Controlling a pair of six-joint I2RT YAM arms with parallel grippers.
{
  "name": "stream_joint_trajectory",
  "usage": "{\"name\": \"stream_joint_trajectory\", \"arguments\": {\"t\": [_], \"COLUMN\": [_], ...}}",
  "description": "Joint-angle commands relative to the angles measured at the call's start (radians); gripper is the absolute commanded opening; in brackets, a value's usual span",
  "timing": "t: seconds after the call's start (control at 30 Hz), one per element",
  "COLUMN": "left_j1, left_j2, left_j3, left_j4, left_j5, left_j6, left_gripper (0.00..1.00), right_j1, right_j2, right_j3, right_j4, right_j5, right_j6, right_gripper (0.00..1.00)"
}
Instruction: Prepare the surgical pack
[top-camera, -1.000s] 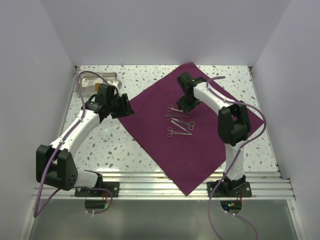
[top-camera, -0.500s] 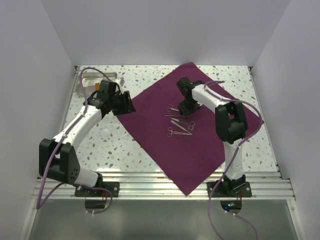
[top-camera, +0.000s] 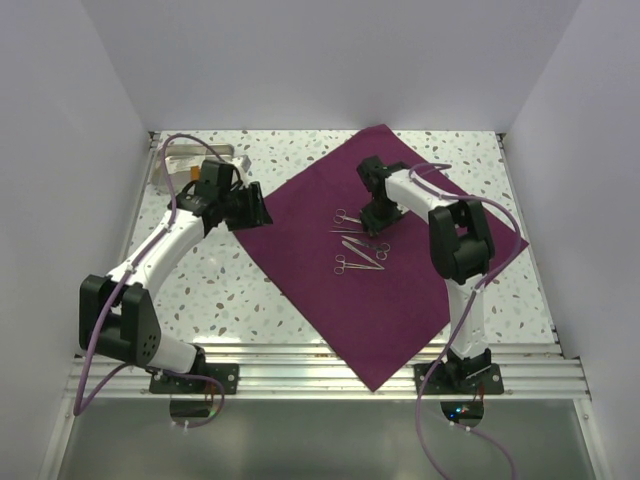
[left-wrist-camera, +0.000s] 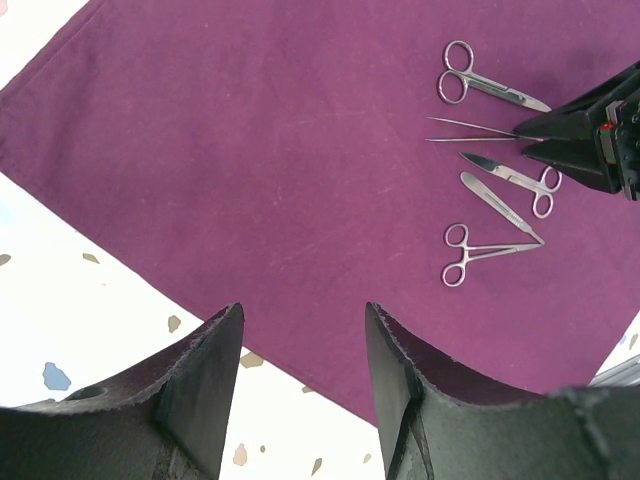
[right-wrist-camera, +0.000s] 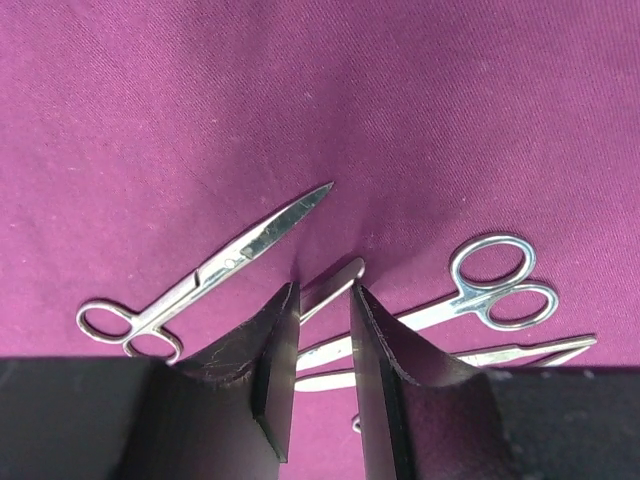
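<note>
1. Five instruments lie close together mid-cloth (top-camera: 420, 290). The cloth is spread flat and set diamond-wise on the table (top-camera: 230, 300), so I judge this to be the loading step, with wrapping not yet begun.
2. Right gripper (right-wrist-camera: 324, 295) is low over the group, its jaws drawn narrow astride the blunt end of the tweezers (right-wrist-camera: 335, 283). I cannot tell whether the pads actually bite. Scissors (right-wrist-camera: 230, 255) lie just beside its left finger.
3. Left gripper (left-wrist-camera: 303, 310) hangs with jaws wide and nothing between them, over the cloth's left edge near the left corner.
4. Next move, as I read it, is to close the right gripper on the tweezers and pick them up without dragging the cloth or nudging the scissors. The left gripper could then take the left corner for the first fold.
5. Edges:
   - The far corner reaches the table's back edge.
   - The right corner comes near the right wall (top-camera: 570, 150).
   - The near corner hangs over the rail (top-camera: 300, 370) between the arm bases.
6. Room:
   - Bare table lies open near-left of the cloth.
   - A tray (top-camera: 185, 160) sits in the far-left corner, behind the left arm.
   - Folding inward looks the roomiest direction, since walls close three sides.
</note>
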Motion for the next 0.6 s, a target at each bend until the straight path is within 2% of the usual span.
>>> {"name": "stream_joint_trajectory", "arguments": {"t": [0.0,0.1,0.17,0.23,0.37,0.57], "left_j1": [-0.002,-0.002,-0.002,-0.002,-0.003,-0.017], "left_j2": [0.01,0.016,0.019,0.015,-0.01,-0.047], "left_j3": [0.035,0.033,0.035,0.035,0.018,-0.005], "left_j4": [0.029,0.03,0.033,0.038,0.073,0.128], "left_j5": [0.021,0.031,0.034,0.048,0.08,0.122], "left_j6": [0.028,0.028,0.028,0.034,0.053,0.073], "left_gripper": [0.56,0.56,0.56,0.56,0.59,0.63], "right_j1": [-0.009,-0.015,-0.015,-0.017,-0.015,-0.012], "right_j2": [-0.015,-0.005,0.002,0.009,0.015,-0.023], "right_j3": [-0.004,-0.004,-0.005,-0.01,-0.01,0.004], "right_j4": [0.005,0.002,-0.001,0.002,0.003,-0.001], "right_j5": [0.028,0.02,0.011,0.002,-0.009,-0.005], "right_j6": [0.022,0.025,0.034,0.039,0.04,0.011], "right_gripper": [0.32,0.31,0.23,0.2,0.02,0.0]}}
